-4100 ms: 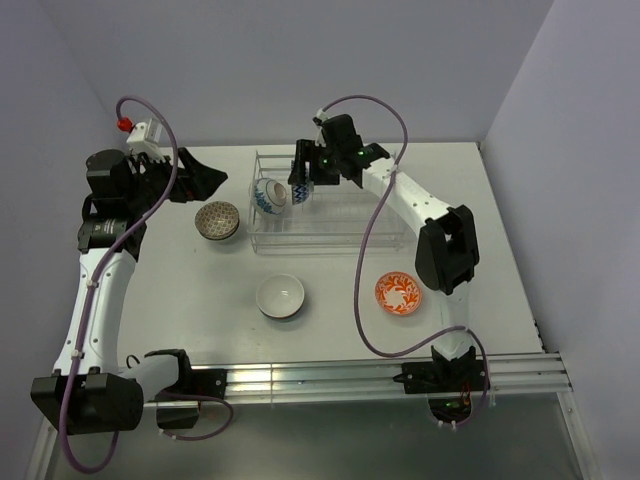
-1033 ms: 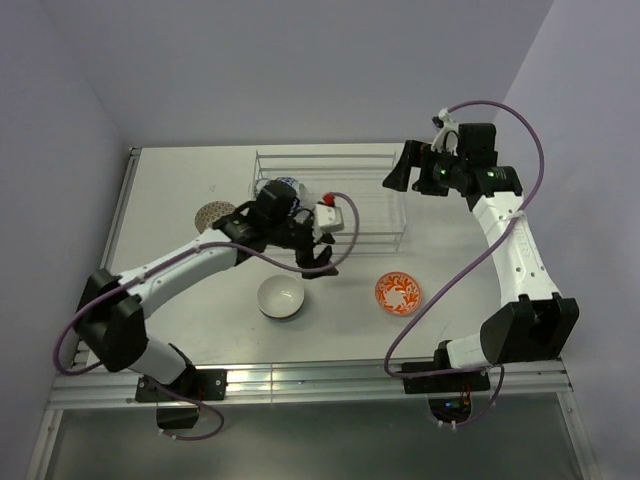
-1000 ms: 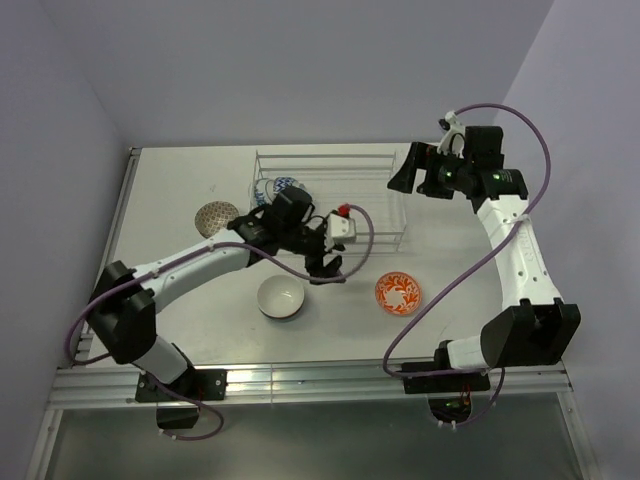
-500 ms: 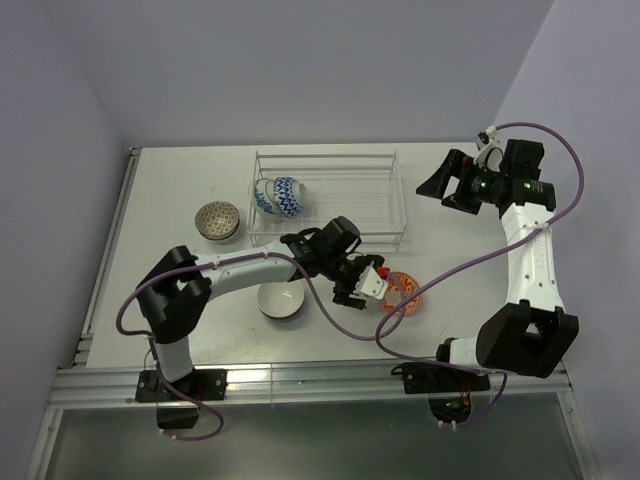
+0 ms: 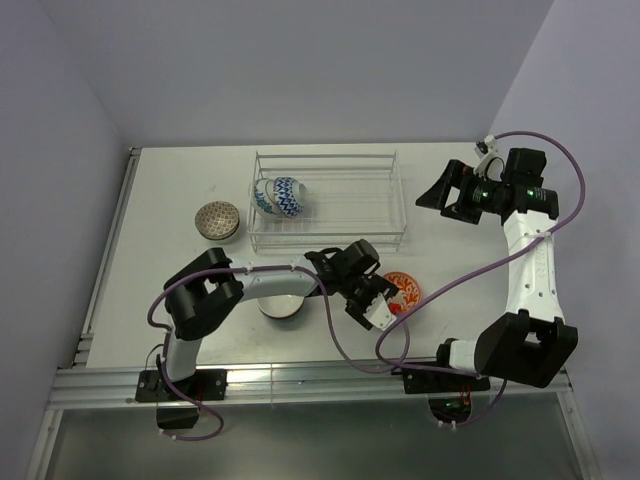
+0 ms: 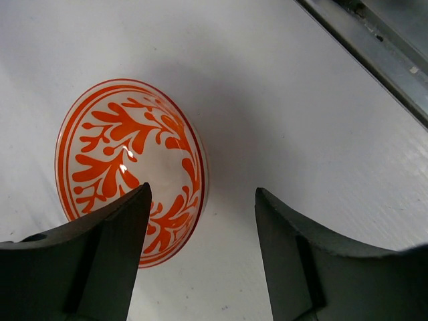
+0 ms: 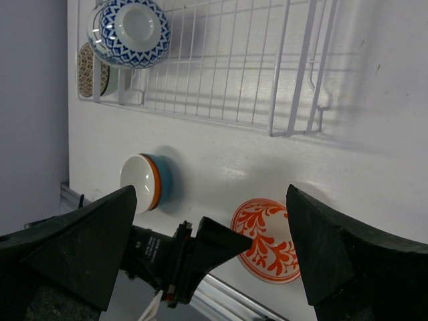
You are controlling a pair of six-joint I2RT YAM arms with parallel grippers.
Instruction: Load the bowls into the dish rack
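The orange-red patterned bowl point(image 5: 404, 289) point(image 6: 127, 167) sits on the table at the front right. My left gripper point(image 5: 383, 292) point(image 6: 200, 194) is low over it and open, one finger above the bowl's inside and the other outside its rim. The dish rack point(image 5: 350, 195) point(image 7: 221, 73) holds two blue-and-white bowls point(image 5: 280, 195) point(image 7: 130, 23) tilted at its left end. A grey-brown bowl point(image 5: 217, 220) stands left of the rack. The white bowl point(image 5: 280, 305) point(image 7: 142, 182) lies under my left arm. My right gripper point(image 5: 437, 198) point(image 7: 210, 194) hangs open and empty, to the right of the rack.
A metal rail point(image 5: 330, 375) runs along the table's near edge, in front of the orange bowl. Purple cables loop from both arms, one point(image 5: 350, 350) trailing over the table near the white bowl. The walls close in at left, back and right.
My left arm swung from beside the rack out to the orange bowl, its jaws narrowing a little. My right arm drew back from the rack to the right.
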